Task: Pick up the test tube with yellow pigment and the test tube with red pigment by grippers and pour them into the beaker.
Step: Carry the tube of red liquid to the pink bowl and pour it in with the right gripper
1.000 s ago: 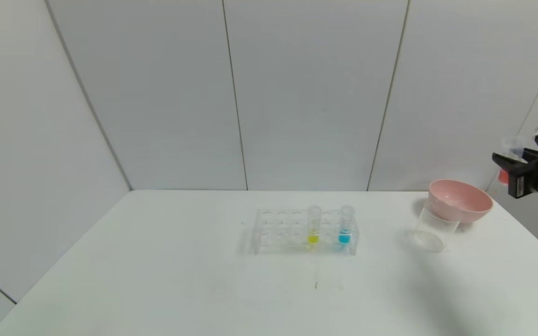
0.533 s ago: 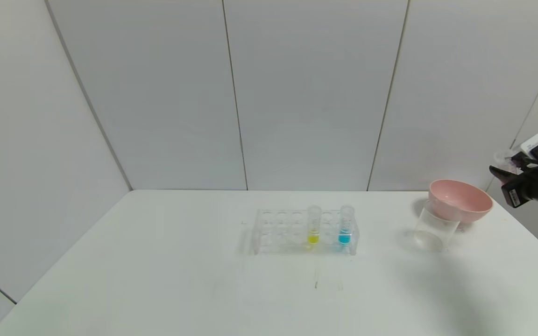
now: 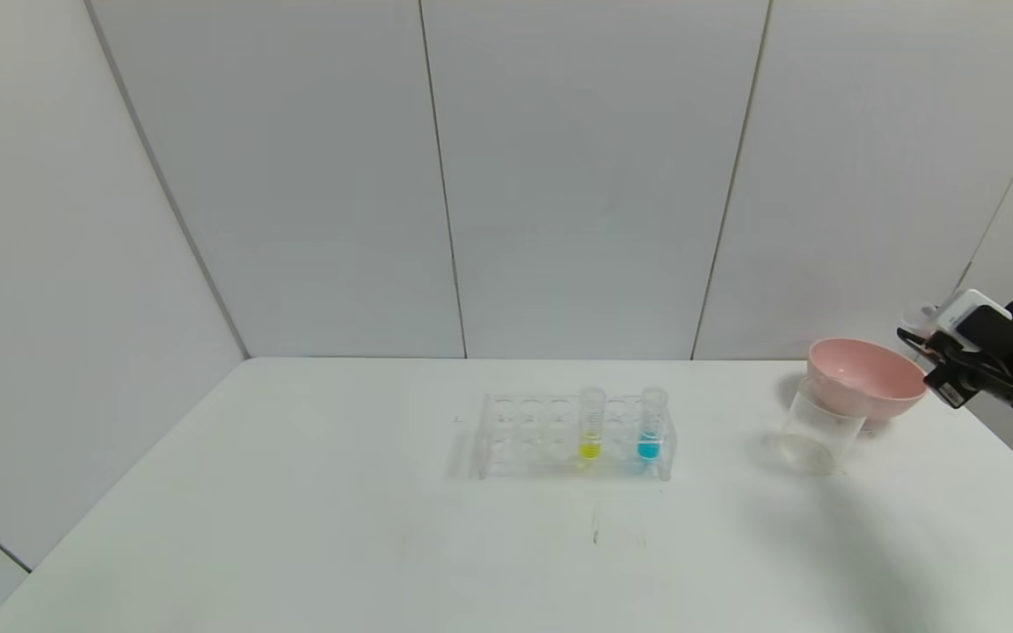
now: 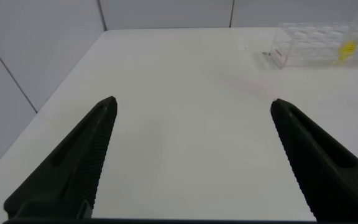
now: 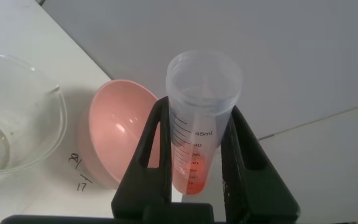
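Plainly, red-pigment tube (image 5: 199,130), "45mL", right pincer (image 5: 194,162)

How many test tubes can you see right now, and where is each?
3. The yellow tube and the blue tube stand in the rack; the red tube is clamped in the right gripper beside the pink bowl.

Red-pigment tube (image 5: 199,118), clear w/ graduation marks, red-orange liquid at bottom, is clamped in right gripper (image 5: 194,158) beside pink bowl. Yellow-pigment tube (image 3: 591,424) stands upright in rack. Beaker (image 3: 815,431) is set on table, touching bowl.
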